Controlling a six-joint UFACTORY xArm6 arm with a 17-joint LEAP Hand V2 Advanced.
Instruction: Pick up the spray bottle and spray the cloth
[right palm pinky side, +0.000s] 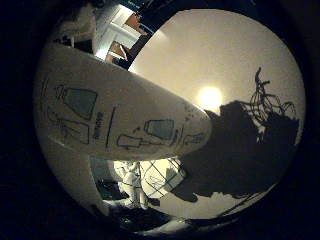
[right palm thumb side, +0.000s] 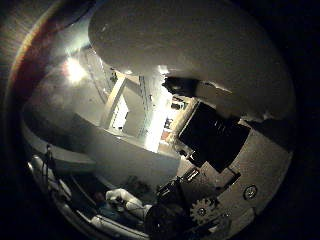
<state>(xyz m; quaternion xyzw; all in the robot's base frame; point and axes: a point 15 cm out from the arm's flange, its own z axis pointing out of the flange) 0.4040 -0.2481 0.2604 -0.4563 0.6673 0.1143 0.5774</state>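
Note:
The white spray bottle (right palm pinky side: 110, 110) lies right against my palm in the right little finger side palm view, with printed pictograms on its side. In the right thumb side palm view its white body (right palm thumb side: 190, 50) fills the area above my hand (right palm thumb side: 210, 140), whose black parts curl up against it. One white finger (right palm pinky side: 135, 185) shows under the bottle. The bottle is held above a white table (right palm pinky side: 220, 60).
The hand and bottle cast a dark shadow (right palm pinky side: 240, 140) on the table, beside a bright reflection of a lamp (right palm pinky side: 209, 97). Past the table's edge stands furniture (right palm pinky side: 120, 30). The right thumb side palm view shows a white room partition (right palm thumb side: 125, 105) and a lamp (right palm thumb side: 72, 70).

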